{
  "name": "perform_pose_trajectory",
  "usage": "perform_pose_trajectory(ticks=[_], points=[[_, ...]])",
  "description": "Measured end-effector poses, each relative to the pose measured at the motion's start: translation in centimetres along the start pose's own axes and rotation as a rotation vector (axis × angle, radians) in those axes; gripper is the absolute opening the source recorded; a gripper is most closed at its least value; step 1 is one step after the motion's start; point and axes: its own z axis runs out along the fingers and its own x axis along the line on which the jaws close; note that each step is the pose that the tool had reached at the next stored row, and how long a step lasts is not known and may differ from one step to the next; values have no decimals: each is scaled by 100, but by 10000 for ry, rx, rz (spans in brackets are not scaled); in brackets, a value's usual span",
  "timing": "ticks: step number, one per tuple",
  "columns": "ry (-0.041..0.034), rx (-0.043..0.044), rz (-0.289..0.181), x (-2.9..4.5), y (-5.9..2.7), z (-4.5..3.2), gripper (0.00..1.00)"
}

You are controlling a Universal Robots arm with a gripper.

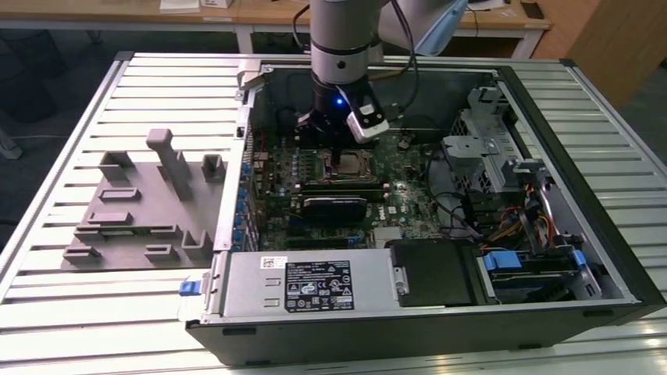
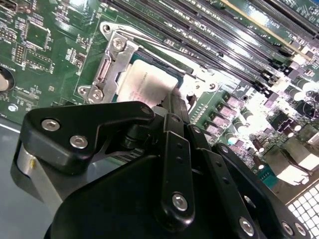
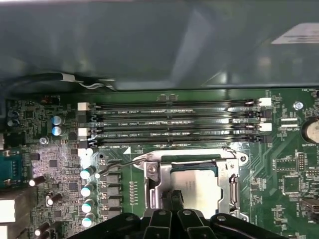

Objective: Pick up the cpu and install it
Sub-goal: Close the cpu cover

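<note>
The cpu (image 3: pixel 197 186) lay flat inside the socket frame (image 3: pixel 150 185), so placement looked done, with the gripper (image 3: pixel 175 196), fingers drawn close together, poised over that frame.

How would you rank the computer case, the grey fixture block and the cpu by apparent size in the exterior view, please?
Largest: computer case.
Next: grey fixture block.
Smallest by far: cpu.
</note>
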Motion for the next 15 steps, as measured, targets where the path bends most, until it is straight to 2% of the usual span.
perform_pose_trajectory(ticks=[6, 15], points=[[-2, -3, 1, 47, 4, 21, 11], [14, -2, 1, 56, 3, 64, 11]])
